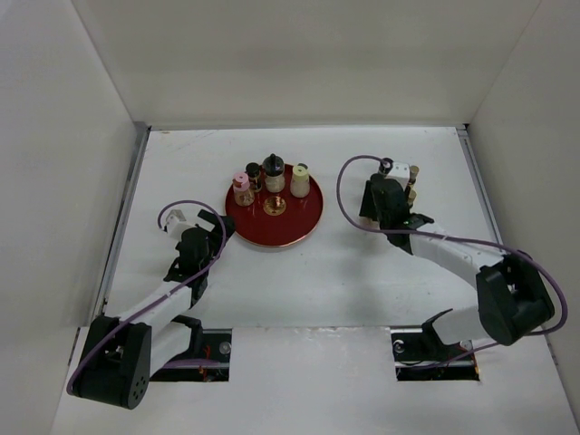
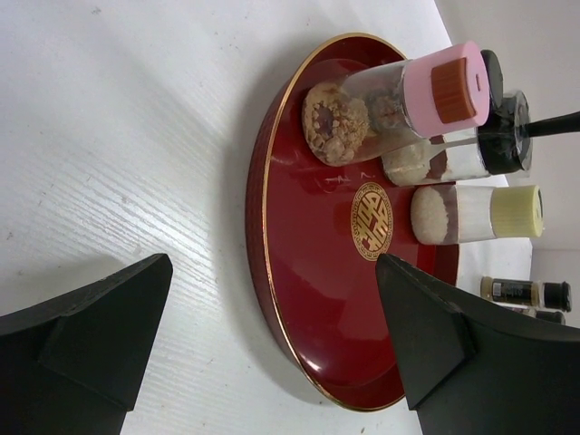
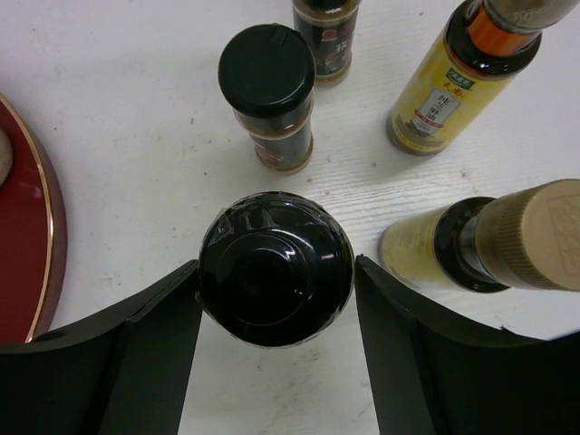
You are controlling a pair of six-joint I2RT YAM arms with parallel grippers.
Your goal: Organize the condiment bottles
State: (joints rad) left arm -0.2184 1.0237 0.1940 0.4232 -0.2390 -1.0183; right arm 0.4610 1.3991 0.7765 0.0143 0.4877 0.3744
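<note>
Four condiment bottles stand on the back half of the red tray (image 1: pixel 294 228): a pink-capped jar (image 1: pixel 240 179) (image 2: pixel 399 104), two black-capped ones (image 1: pixel 273 168) (image 2: pixel 471 154) and a cream-capped one (image 1: pixel 300 173) (image 2: pixel 480 215). My left gripper (image 1: pixel 207 237) (image 2: pixel 272 263) hangs open and holds nothing, just left of the tray (image 2: pixel 308 299). Right of the tray, my right gripper (image 1: pixel 385 195) (image 3: pixel 276 263) is shut on a round black-capped bottle (image 3: pixel 275 269) that stands on the table, one finger against each side of the cap.
Round the held bottle stand a black-capped brown jar (image 3: pixel 269 91), a dark jar (image 3: pixel 324 32), a yellow labelled bottle (image 3: pixel 444 91) and a tan-capped bottle (image 3: pixel 489 240) (image 1: pixel 412 172), the last close to my right finger. The tray's rim (image 3: pixel 27 236) lies to the left. White walls enclose the table.
</note>
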